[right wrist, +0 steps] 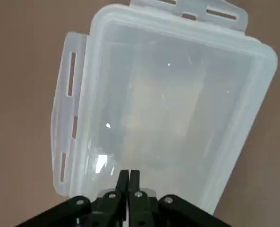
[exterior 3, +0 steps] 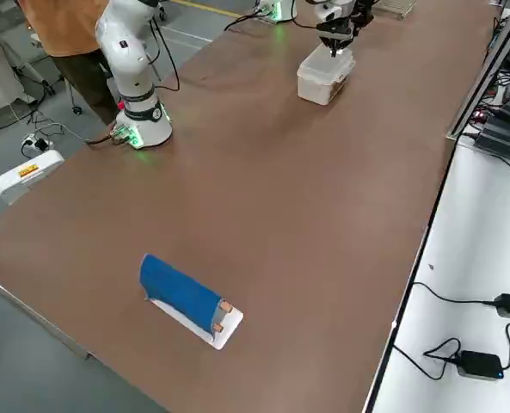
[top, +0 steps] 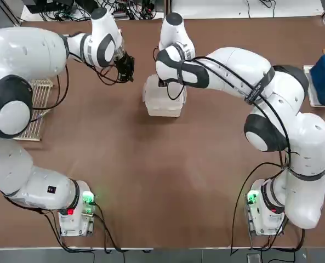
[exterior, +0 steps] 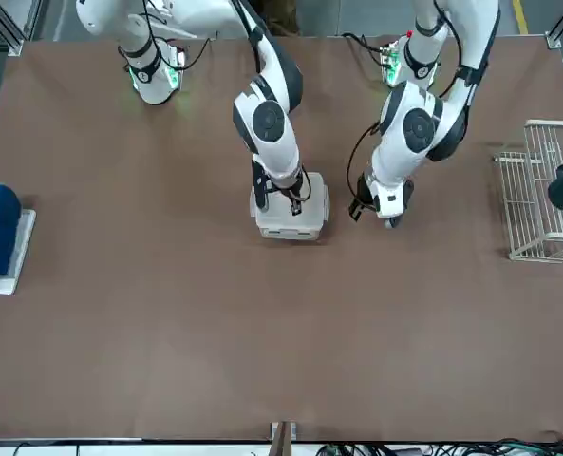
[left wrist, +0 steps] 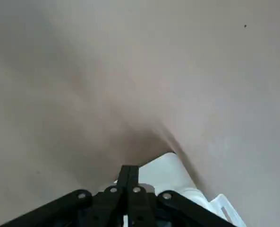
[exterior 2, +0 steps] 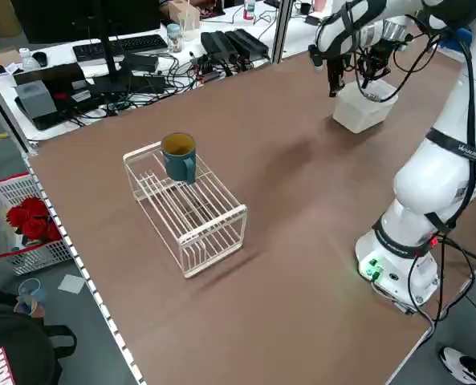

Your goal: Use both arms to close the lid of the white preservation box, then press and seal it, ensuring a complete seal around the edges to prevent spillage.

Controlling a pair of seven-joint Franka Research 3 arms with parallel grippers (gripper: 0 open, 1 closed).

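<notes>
Box [top: 165, 104] on table [top: 135, 164], across from the arm bases, between the 2 arms' reach. Lid [right wrist: 163, 94] lies over it, translucent; 2 slotted flaps [right wrist: 66, 113] visible in right wrist view, sticking outward. Can't tell if the rim is sealed.

Right claw [right wrist: 129, 177]: shut, 2 fingers together, nothing seen between them. It's over the lid; contact with it can't be confirmed.

Left claw [left wrist: 129, 172]: shut too, 2 fingertips together, no item seen in them. It's low beside the box, on the left arm's side. Can't tell if it touches the box.

Also on table: white wire rack [exterior 2: 189, 212] with 1 dark mug [exterior 2: 179, 157] on it, left arm's side; blue roll-shaped item [exterior 3: 181, 292] on a white base [exterior 3: 224, 331], right arm's side.
</notes>
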